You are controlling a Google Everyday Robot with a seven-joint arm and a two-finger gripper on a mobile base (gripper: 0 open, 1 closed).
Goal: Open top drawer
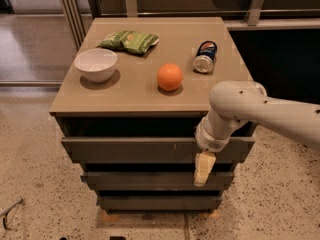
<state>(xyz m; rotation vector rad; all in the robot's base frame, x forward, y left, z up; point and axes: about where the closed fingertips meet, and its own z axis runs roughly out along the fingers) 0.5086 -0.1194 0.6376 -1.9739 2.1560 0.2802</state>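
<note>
The top drawer [130,150] is the widest dark grey-brown front, just under the tan cabinet top [135,91], with small pale marks right of centre. A dark gap shows between its upper edge and the cabinet top. My gripper [204,168] is pale yellow and points down. It hangs in front of the right part of the top drawer, with its tip in front of the second drawer front [140,180]. My white arm [260,111] reaches in from the right and hides part of the drawer right of centre.
On the cabinet top stand a white bowl [96,64], a green snack bag [130,40], an orange [170,76] and a can lying on its side [205,56]. A third, narrower drawer front [155,202] sits lowest. Speckled floor surrounds the cabinet; a dark counter stands behind right.
</note>
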